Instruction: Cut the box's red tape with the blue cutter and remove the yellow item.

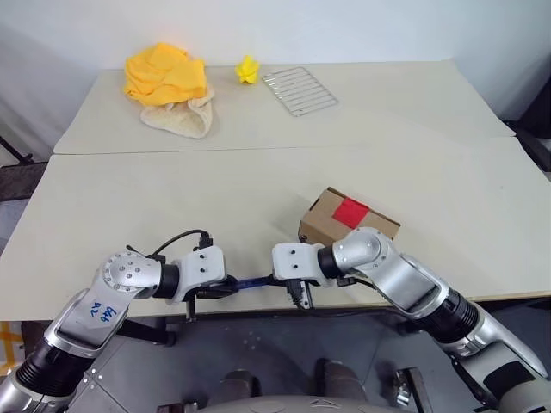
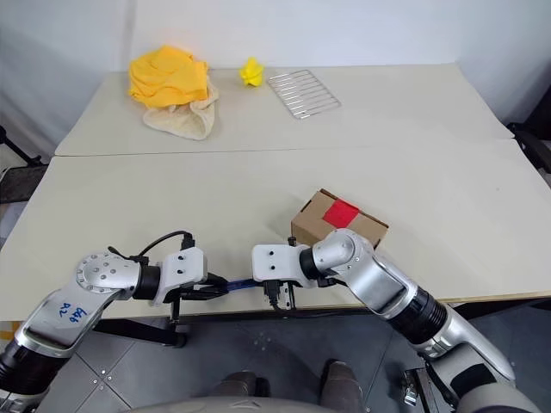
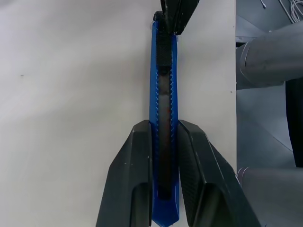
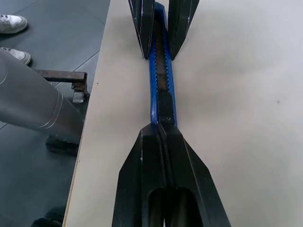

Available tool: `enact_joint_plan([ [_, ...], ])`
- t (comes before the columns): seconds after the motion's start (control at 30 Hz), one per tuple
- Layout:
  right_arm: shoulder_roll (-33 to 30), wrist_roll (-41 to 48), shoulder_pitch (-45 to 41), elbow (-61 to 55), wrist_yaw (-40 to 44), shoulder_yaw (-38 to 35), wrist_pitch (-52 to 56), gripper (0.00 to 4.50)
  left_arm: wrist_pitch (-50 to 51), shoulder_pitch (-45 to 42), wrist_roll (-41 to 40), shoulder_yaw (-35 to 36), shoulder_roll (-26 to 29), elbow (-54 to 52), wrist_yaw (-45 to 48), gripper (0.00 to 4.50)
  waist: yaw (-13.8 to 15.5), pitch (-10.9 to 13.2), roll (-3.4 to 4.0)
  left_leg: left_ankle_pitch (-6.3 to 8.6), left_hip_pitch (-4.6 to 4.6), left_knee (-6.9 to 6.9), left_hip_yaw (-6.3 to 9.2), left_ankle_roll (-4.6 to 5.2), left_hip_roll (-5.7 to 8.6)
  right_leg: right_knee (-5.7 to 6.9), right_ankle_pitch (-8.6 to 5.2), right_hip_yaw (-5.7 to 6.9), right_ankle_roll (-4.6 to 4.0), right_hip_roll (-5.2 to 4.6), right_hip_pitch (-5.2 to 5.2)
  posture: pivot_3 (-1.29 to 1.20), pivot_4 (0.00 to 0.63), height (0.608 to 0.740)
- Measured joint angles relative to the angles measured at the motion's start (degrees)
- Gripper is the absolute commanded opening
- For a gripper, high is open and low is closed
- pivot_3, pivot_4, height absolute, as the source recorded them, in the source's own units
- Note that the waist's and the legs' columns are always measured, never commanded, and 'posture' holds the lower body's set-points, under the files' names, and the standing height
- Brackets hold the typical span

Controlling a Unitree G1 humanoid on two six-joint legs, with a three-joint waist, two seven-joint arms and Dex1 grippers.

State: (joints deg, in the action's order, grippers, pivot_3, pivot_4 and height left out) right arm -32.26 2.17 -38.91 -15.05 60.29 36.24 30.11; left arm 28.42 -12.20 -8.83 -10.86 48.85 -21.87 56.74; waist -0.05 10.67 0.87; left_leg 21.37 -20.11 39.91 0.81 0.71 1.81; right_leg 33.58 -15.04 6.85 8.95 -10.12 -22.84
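The blue cutter [image 1: 252, 282] lies level along the table's front edge, spanning the gap between my two grippers. My left gripper [image 3: 164, 125] is shut on its near half, a black finger on each side of the blue body. My right gripper [image 4: 163, 127] is shut, and its joined tips meet the cutter's dark slider end [image 4: 164, 106]. The box [image 1: 323, 219], brown cardboard with the red tape [image 1: 350, 212] on top, sits closed just behind my right wrist. The yellow item is on the far table.
On the far table sit an orange-yellow cloth heap [image 1: 165, 76] on a beige cloth [image 1: 185, 119], a spiky yellow paper lump [image 1: 247, 70] and a wire rack [image 1: 299, 89]. The table's front edge [image 4: 90, 113] drops to the floor right beside the cutter.
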Motion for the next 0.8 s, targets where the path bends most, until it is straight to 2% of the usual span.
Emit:
enact_joint_plan([
  [0.37,3.13,-1.07,0.80,2.78,0.03,-0.22,-2.61,0.00,0.27,0.00,0.31,-0.03,-0.01,-0.09,-0.02,0.50,-0.02,-0.08,0.07,0.00,0.02,0.00,0.00,0.00,-0.01,0.02,0.00,-0.01,0.00,0.01,0.00,0.00,0.150,0.740],
  [0.8,12.04,-3.22,0.79,9.35,-1.18,0.91,-5.70,0.00,0.37,0.30,1.29,-0.12,0.00,-0.55,-0.01,0.50,-0.18,-0.33,0.24,0.02,0.09,-0.02,-0.01,-0.03,-0.04,0.05,-0.01,-0.08,-0.02,0.08,0.00,0.00,0.150,0.740],
])
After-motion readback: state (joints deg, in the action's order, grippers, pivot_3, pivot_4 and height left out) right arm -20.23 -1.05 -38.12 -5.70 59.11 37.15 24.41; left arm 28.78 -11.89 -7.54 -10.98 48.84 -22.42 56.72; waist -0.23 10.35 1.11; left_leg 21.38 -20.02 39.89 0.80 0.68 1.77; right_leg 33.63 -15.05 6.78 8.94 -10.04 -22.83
